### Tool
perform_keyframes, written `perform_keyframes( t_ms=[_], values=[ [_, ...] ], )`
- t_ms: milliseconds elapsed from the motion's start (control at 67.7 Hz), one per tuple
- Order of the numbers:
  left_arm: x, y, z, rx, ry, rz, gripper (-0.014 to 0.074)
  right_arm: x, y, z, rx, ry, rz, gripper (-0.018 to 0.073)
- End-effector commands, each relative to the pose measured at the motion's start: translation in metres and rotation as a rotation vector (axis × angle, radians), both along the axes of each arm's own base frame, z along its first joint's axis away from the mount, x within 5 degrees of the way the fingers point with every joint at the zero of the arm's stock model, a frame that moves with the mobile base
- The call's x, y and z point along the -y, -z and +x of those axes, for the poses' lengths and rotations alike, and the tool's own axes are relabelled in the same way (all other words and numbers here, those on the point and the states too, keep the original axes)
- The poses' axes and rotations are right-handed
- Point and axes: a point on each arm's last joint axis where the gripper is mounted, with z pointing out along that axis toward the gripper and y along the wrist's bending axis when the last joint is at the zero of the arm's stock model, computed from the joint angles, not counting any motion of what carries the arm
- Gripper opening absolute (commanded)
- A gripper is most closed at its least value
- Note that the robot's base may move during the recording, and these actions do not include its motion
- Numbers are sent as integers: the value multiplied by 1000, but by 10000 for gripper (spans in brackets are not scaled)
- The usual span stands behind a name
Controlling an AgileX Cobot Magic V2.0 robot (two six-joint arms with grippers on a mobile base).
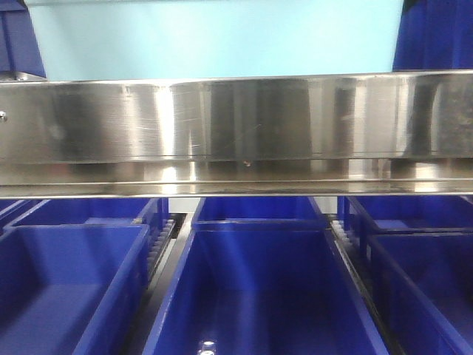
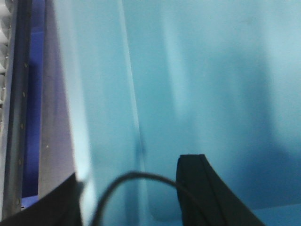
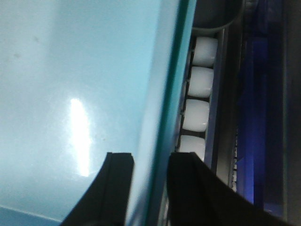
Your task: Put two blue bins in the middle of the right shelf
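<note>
Shelving is all I get on the front cam: a brushed stainless shelf rail runs straight across the middle of the frame, scratched and throwing back streaky reflections. Sitting on top of it at upper centre is the pale blue bin, with smooth plain plastic walls. I can't tell from here whether that's one tub or two nested. Under the rail are rows of dark blue crates, glossy and much deeper in colour, with pale ribbed roller tracks running between them.

The wrist cams show what the front view can't. On the left wrist cam the frame is nearly all cyan wall, and the left claw has one black finger outside the wall at lower left and the other finger inside. The gap looks wide, and I can't tell if it's actually clamping.

On the right wrist cam, the right claw has both black fingers tight on either side of the bin's thick rim, so that one is pinching it. Just past the rim there's a column of white rounded rollers in a grey metal channel.
</note>
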Motion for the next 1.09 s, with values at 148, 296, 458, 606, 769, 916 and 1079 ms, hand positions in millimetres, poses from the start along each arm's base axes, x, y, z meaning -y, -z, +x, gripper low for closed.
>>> perform_keyframes(
  t_ms=[148,296,458,606,769,916,1079],
  values=[
    [4,-21,-8,4,26,-54,-111,6,-20,-9,81,15,22,-154],
    [4,-48,-12,64,32,-112,-111,10,-41,-18,163,16,50,-154],
    [1,-82,-21,144,41,-192,-111,14,-71,-25,254,17,77,-154],
    [-2,-112,-29,220,47,-246,-111,16,-102,-31,331,18,107,-154],
    [-6,-139,-39,289,58,-309,-111,17,-125,-35,392,18,132,-154],
    [-8,-149,-42,316,60,-324,-111,18,-127,-37,392,18,132,-154],
    [-9,-144,-43,277,53,-298,-111,18,-127,-37,391,18,130,-154]
  ],
)
